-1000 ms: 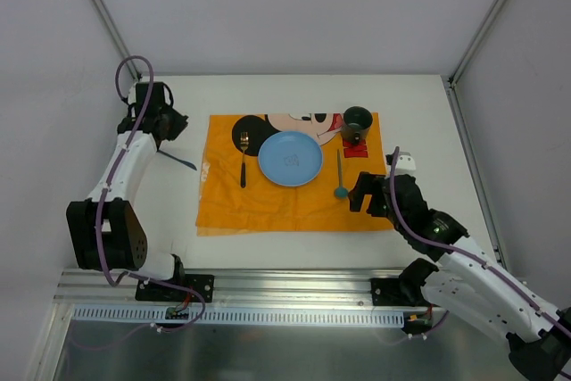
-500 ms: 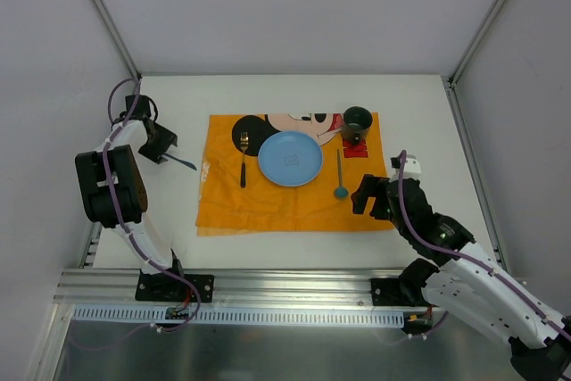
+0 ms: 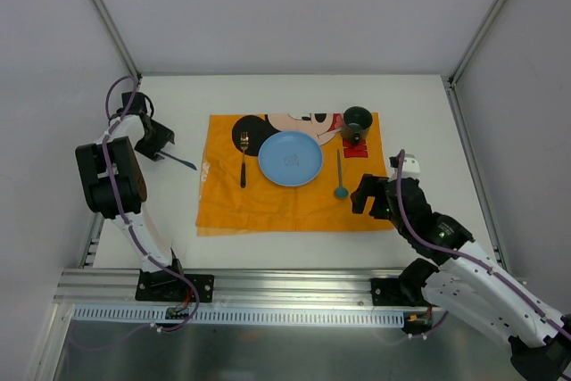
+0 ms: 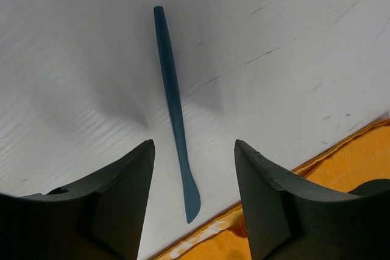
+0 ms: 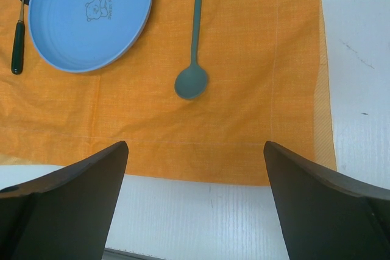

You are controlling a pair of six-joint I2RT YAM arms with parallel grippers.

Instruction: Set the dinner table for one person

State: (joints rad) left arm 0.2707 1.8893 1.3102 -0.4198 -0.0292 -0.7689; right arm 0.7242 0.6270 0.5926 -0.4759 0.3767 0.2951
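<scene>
The dinner table (image 3: 410, 104) is the white surface that fills the space between the grey walls, with the aluminium rail along its near edge. An orange placemat (image 3: 268, 207) lies about in the middle of the surface. On the placemat, a blue plate (image 3: 290, 158) sits in the centre. A fork (image 3: 243, 160) lies just beside the plate toward the left edge, and a teal spoon (image 3: 340, 176) lies just beside it toward the right edge. A dark green mug (image 3: 357, 122) stands at the far right corner of the placemat. A thin blue utensil (image 4: 173, 101) lies flat on the bare white surface between the left edge of the placemat and the left edge of the table, its broader end just beside the cloth. The left gripper (image 4: 194, 150) is low over this utensil, its fingers apart on both sides of it and not touching it. The right gripper (image 5: 195, 147) is over the near edge of the placemat, near the spoon, its fingers spread wide and holding nothing.
</scene>
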